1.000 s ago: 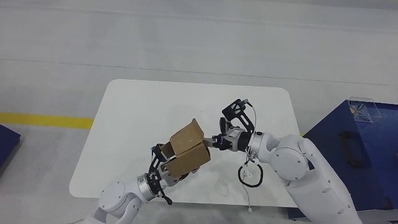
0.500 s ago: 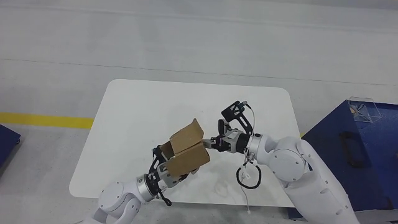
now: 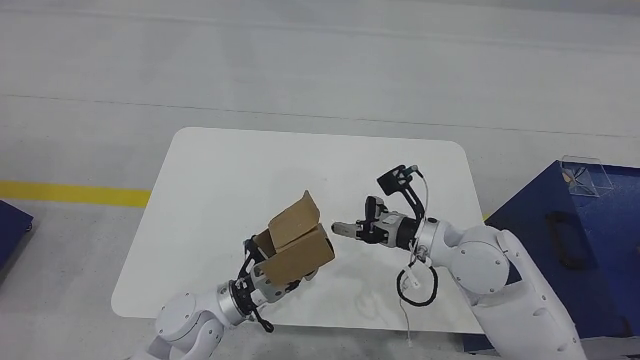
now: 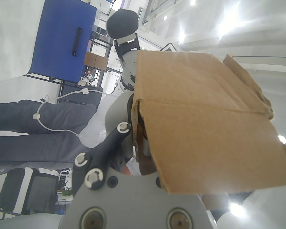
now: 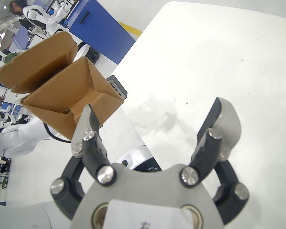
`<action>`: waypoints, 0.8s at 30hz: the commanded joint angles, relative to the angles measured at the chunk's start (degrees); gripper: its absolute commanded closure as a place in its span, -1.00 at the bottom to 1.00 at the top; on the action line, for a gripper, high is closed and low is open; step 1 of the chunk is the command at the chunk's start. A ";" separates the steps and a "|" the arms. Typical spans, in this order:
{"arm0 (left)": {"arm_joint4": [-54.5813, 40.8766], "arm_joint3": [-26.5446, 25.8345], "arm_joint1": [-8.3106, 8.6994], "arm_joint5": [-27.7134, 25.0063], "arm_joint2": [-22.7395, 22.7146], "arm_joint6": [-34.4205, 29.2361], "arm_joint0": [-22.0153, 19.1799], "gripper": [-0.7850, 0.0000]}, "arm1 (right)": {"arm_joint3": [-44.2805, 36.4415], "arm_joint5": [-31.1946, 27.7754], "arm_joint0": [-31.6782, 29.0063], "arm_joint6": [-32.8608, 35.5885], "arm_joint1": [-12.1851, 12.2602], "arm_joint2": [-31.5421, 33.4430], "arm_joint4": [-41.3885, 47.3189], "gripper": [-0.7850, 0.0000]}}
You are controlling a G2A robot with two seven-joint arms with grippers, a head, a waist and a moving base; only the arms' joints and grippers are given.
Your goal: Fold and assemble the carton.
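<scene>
Two wrist views differed: the right one showed the carton (image 5: 62,96) from its open end, inner flaps folded in, and the right gripper (image 5: 152,107) spread wide and empty. The left showed plain outer panels. From above, the left gripper (image 3: 263,263) clasped the carton over the table (image 3: 220,175). The right gripper had backed off it. The carton's long axis ran between the grippers, mouth toward the right one.

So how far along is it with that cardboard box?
Done: the carton looks opened into a box shape, with flaps folded in at one end. In hand: the left gripper holds it above the table, and the right gripper is open beside it, not touching. Left: one flap stands open, so closing isn't finished.
</scene>
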 commanded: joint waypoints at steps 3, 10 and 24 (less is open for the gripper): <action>0.66 -0.03 -0.02 0.08 0.43 -0.21 -0.10 1.00 | 0.75 0.14 0.87 -0.77 -0.40 -2.44 -0.51 -1.00; 0.88 0.09 -0.01 -0.18 0.46 -0.50 0.03 1.00 | 1.13 0.01 1.77 -2.16 -0.68 -2.79 0.29 -1.00; 0.68 0.17 0.14 -0.25 -0.20 -1.39 0.36 1.00 | 1.24 0.52 2.52 -3.60 -1.07 -4.01 -0.48 -1.00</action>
